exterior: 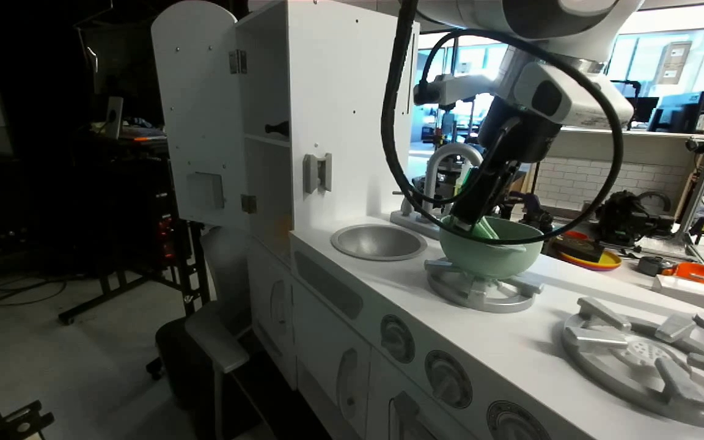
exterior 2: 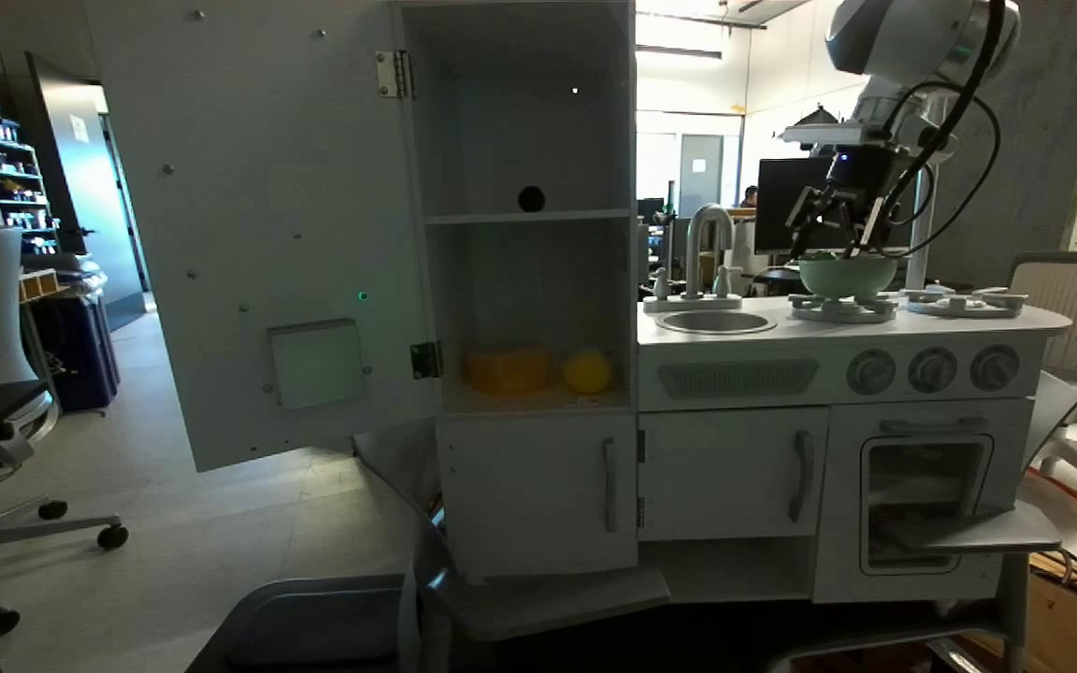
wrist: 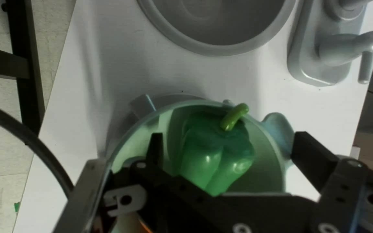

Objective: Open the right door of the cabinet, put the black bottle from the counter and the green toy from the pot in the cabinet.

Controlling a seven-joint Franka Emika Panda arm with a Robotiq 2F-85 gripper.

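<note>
The toy bell pepper [wrist: 214, 155] lies in the mint-green pot [exterior: 489, 263], showing in the wrist view between the spread fingers [wrist: 312, 155] of the gripper [wrist: 228, 144]. The pot stands on a burner [exterior: 492, 304] near the sink [wrist: 219, 50]; the black bottle [exterior: 281, 128] lies on a shelf [exterior 2: 482, 219] of the cabinet [exterior: 340, 73], its right door [exterior 2: 249, 187] swung open.
</note>
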